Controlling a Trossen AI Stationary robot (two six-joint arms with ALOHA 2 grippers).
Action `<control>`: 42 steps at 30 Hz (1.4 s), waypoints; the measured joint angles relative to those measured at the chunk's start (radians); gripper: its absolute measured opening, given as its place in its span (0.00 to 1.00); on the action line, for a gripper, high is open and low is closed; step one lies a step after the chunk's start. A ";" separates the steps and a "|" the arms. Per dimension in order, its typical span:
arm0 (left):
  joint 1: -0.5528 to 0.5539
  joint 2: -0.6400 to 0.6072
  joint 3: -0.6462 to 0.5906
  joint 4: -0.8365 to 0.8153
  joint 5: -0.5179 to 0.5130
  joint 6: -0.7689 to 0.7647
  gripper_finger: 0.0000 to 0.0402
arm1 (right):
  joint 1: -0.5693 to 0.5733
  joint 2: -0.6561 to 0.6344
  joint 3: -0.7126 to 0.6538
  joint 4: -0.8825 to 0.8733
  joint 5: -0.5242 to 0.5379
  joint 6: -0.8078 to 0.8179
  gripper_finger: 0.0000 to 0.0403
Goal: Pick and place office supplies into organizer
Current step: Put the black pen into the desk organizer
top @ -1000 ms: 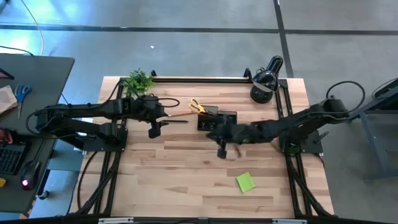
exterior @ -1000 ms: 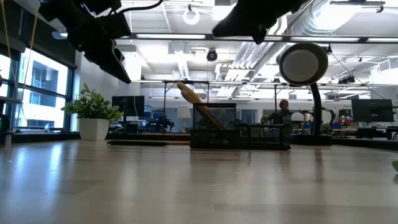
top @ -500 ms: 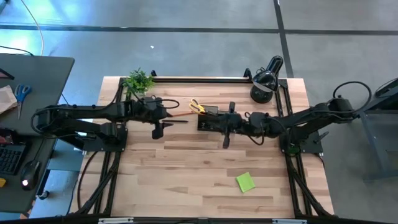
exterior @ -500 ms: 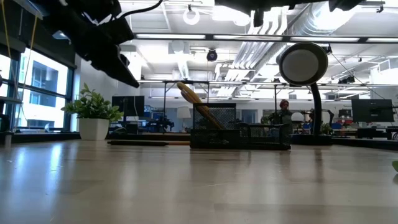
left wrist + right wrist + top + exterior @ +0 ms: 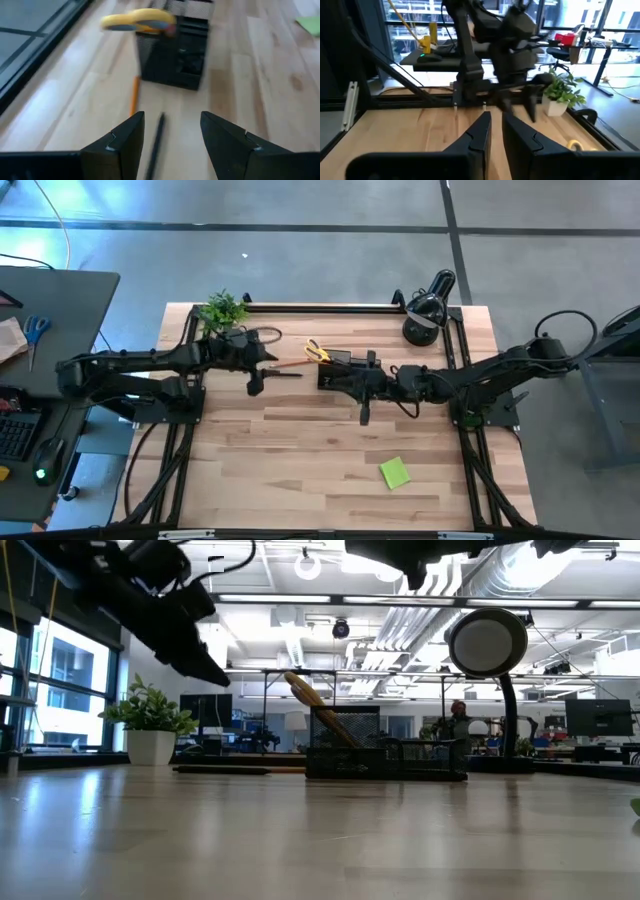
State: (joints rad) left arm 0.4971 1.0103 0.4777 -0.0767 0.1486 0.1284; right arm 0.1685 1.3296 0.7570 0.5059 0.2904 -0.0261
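The tabletop (image 5: 300, 450) is pale wood with darker grain streaks. The organizer (image 5: 176, 52) is black mesh, holding yellow-handled scissors (image 5: 139, 21). An orange pencil (image 5: 133, 96) lies beside a black pen (image 5: 156, 142). The sticky-note pad (image 5: 395, 473) is lime green.

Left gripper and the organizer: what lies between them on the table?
In the left wrist view, an orange pencil and a black pen lie between the open left gripper and the organizer.

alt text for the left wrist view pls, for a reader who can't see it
The left pincer hangs open above a black pen and an orange pencil lying on the wooden table. Beyond them stands the black mesh organizer, yellow scissors poking out of it.
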 joint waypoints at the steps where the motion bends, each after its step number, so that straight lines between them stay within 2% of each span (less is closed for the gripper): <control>1: 0.024 0.000 -0.012 0.019 0.016 -0.001 0.46 | 0.003 0.000 0.000 0.004 0.000 0.000 0.09; 4: 0.095 0.000 -0.044 0.065 0.062 -0.003 0.46 | 0.004 0.000 0.000 0.007 0.000 -0.008 0.09; 7: 0.135 0.000 -0.099 0.190 0.120 -0.036 0.46 | 0.002 0.000 0.000 0.007 0.000 -0.008 0.09; 12: 0.137 0.000 -0.224 0.407 0.162 -0.058 0.46 | 0.002 0.000 0.000 0.007 0.001 -0.008 0.10; 17: 0.138 0.000 -0.308 0.527 0.173 -0.060 0.46 | 0.002 0.000 0.000 0.014 0.001 -0.032 0.10; 23: 0.137 0.000 -0.315 0.459 0.156 -0.059 0.46 | 0.002 0.000 0.000 0.032 0.001 -0.083 0.10; 30: 0.137 0.029 -0.315 0.378 -0.032 -0.079 0.46 | -0.017 0.000 0.000 0.038 -0.001 -0.114 0.10; 42: 0.137 0.182 -0.315 0.419 0.000 -0.030 0.46 | -0.051 0.000 0.000 0.037 -0.044 -0.111 0.10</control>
State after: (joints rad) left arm 0.6345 1.1925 0.1627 0.3419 0.1490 0.0980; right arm 0.1173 1.3300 0.7570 0.5430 0.2466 -0.1373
